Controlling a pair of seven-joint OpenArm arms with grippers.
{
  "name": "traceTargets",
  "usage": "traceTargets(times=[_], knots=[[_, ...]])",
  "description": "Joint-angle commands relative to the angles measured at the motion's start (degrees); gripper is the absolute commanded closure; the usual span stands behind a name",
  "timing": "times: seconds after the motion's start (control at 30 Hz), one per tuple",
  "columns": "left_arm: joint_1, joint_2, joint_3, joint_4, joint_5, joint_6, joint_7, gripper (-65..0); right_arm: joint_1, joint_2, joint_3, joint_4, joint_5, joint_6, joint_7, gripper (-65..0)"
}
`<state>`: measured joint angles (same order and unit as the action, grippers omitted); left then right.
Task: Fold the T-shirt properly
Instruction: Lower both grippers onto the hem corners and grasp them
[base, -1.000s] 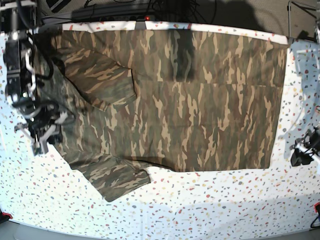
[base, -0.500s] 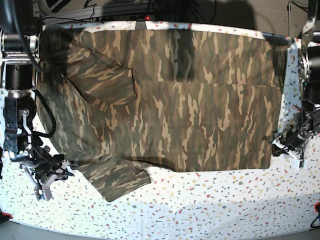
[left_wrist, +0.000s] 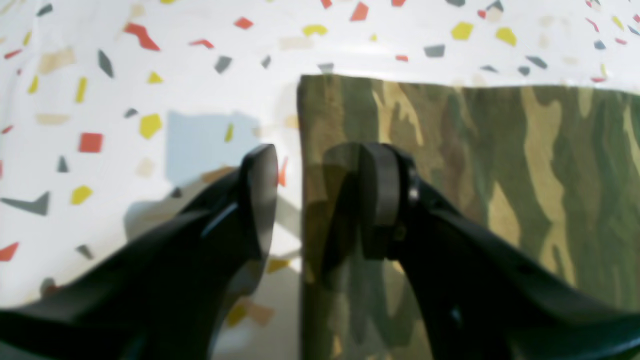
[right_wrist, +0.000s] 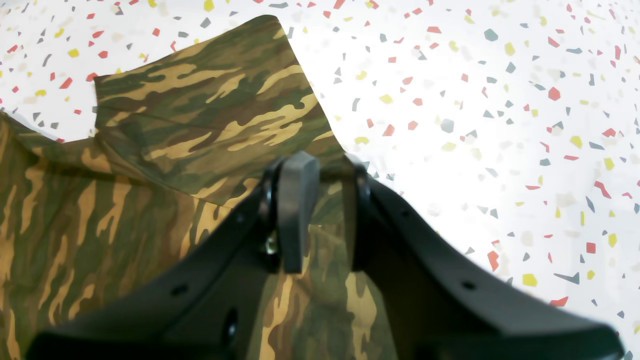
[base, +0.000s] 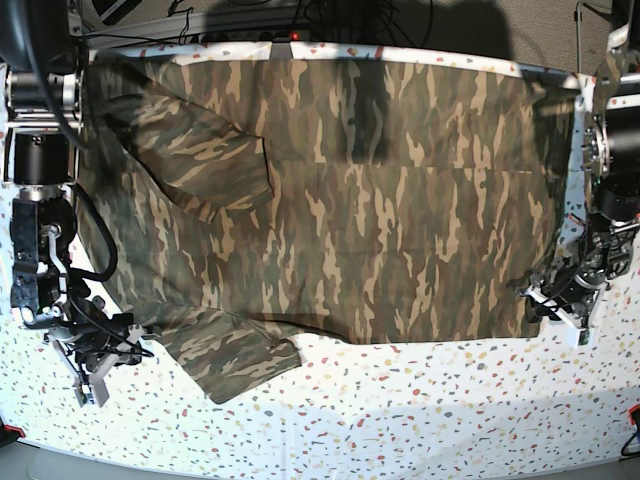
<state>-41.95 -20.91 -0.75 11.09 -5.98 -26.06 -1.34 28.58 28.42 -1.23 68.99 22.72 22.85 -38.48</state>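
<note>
Step in hand, as I read it: getting both claws set on the near edge for the first fold, nothing lifted yet. Nearest, on the right arm's side, the right claw (right_wrist: 320, 215) hovers high over the near sleeve of the large olive, brown and tan camouflage-print cloth T-shirt (base: 340, 220), jaws only partly parted w/ a narrow gap; cloth shows through the gap but it's not pinched, just underneath. On the other side the left claw (left_wrist: 320, 200) is released, jaws partly open, straddling the shirt's straight side edge by the near hem corner: one jaw over the white speckled terrazzo-pattern surface (base: 420, 420), the other over cloth. Shirt lies spread flat across the surface, reaching to the far edge, far sleeve folded in onto the body. Next move prob. calls for the left claw to drop and clench on the hem corner, right likewise on the sleeve/shoulder, then lift both together and carry the near edge toward the far one, evenly so cloth doesn't skew.
</note>
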Motion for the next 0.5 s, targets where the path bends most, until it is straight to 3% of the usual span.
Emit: traceTargets(times=[0.0, 0.33, 0.4, 0.47], knots=[[-1.84, -0.57, -0.17, 0.81, -0.42, -0.24, -1.27, -25.3, 1.90, 0.94, 0.42, 0.83, 0.44, 0.33, 0.83, -13.7], [1.90, 0.59, -0.17, 0.24, 1.29, -0.20, 0.46, -24.9, 1.90, 0.94, 0.42, 0.83, 0.50, 0.31, -0.44, -13.7], [2.80, 1.38, -0.17, 0.24, 3.28, -1.57, 0.59, -24.9, 1.90, 0.94, 0.42, 0.83, 0.50, 0.33, -0.42, -13.7], [3.23, 2.03, -0.17, 0.24, 4.61, -5.38, 1.44, -24.4, 1.90, 0.94, 0.42, 0.83, 0.48, 0.31, -0.42, -13.7]])
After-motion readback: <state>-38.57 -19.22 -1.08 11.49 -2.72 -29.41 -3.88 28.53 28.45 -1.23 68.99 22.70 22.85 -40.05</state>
